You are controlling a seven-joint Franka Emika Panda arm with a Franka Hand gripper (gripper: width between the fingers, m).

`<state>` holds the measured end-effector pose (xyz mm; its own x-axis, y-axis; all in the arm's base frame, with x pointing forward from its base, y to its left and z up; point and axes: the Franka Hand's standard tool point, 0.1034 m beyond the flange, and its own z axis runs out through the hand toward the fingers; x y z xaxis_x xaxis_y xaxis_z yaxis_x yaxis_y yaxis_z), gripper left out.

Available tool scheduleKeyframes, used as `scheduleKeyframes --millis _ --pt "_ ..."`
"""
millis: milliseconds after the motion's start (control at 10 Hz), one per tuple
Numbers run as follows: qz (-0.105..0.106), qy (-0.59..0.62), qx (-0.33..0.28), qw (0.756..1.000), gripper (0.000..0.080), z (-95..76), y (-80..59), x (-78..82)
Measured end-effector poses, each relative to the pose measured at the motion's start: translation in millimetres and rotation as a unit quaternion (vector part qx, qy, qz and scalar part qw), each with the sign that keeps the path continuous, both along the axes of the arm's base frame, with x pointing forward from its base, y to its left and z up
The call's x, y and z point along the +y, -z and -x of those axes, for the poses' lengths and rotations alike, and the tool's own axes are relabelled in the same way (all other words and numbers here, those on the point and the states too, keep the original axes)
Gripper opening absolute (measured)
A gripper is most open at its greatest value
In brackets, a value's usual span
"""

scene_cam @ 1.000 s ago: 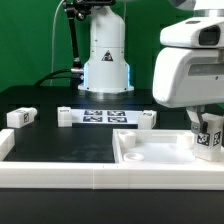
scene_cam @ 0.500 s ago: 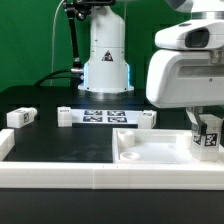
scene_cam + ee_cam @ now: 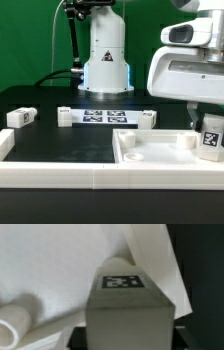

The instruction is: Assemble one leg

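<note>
Since a second ago my pincer has closed on the leg (image 3: pixel 210 137). My pincer (image 3: pixel 207 120) is clenched on the leg, which stands upright with its tag facing outward, over the near right corner of the large white rimmed panel (image 3: pixel 150 152). From the wrist, the leg (image 3: pixel 127 308) fills the middle, tag on top, white panel behind it. Another leg (image 3: pixel 21 117) lies on the black table (image 3: pixel 60 145) at the exterior view's left; the marker board (image 3: pixel 104 116) sits by the base.
</note>
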<state>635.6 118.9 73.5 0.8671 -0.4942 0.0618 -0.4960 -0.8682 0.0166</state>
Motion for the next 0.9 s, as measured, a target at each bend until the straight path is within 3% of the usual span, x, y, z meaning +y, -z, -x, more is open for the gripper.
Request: scheduleKeyframes --millis 500,900 --pt "-0.014 0.192 -0.005 0.981 0.0290 3.0 2.0 -6.2" --pt "-0.018 0.233 -0.005 0.972 0.0291 3.0 2.6 -7.3"
